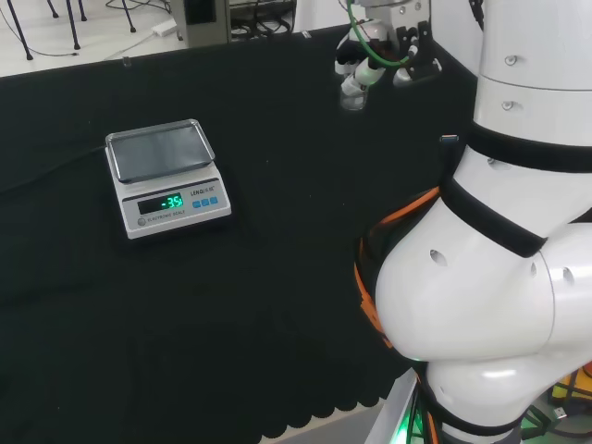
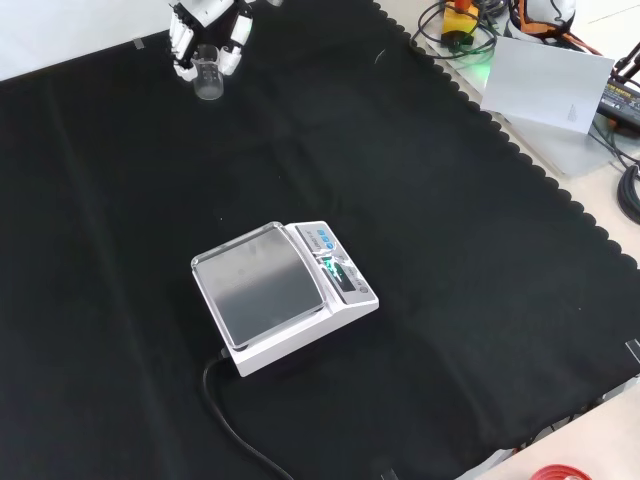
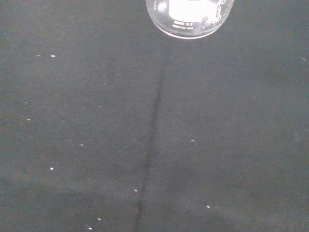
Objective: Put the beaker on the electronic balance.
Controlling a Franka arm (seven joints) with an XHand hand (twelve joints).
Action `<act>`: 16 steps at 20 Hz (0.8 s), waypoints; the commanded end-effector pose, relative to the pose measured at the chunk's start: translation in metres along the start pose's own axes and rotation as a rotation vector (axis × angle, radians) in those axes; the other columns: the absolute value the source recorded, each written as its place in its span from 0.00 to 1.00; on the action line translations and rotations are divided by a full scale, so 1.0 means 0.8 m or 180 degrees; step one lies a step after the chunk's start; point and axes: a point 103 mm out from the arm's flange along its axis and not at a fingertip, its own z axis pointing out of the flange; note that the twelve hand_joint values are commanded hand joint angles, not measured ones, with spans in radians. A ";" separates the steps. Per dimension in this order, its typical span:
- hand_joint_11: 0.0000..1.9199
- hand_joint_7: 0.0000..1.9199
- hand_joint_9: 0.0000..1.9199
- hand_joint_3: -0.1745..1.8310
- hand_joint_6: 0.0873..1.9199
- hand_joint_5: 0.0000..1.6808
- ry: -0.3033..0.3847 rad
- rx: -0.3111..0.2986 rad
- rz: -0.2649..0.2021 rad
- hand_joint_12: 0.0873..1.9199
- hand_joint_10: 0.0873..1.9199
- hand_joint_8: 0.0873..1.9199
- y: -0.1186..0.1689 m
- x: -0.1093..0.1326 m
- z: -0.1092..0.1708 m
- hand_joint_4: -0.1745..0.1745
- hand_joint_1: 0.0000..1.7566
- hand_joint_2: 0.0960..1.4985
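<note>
Black cloth [image 2: 450,250], hand [image 2: 208,30] gripping beaker [image 2: 207,72]

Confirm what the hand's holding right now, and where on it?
The hand holds the clear beaker, fingers curled round its upper wall near the rim, base hanging free below, far from the balance.

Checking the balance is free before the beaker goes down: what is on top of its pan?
Nothing lies on the balance pan; its metal surface is bare in the head and front views. The beaker is far off in the hand.
</note>
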 end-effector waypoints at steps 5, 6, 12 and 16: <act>0.41 0.38 0.48 0.08 0.72 0.43 -0.0151 -0.0008 -0.0232 0.58 0.39 0.41 0.020 0.061 -0.022 0.15 0.60 0.84; 0.42 0.38 0.48 0.08 0.71 0.43 -0.0154 -0.0011 -0.0260 0.58 0.39 0.41 0.022 0.068 -0.024 0.15 0.60 0.83; 0.42 0.39 0.49 0.08 0.71 0.43 -0.0215 -0.0008 -0.0472 0.57 0.39 0.41 0.042 0.116 -0.033 0.14 0.60 0.83; 0.43 0.39 0.49 0.08 0.71 0.43 -0.0263 -0.0027 -0.0637 0.57 0.39 0.41 0.054 0.152 -0.041 0.14 0.60 0.83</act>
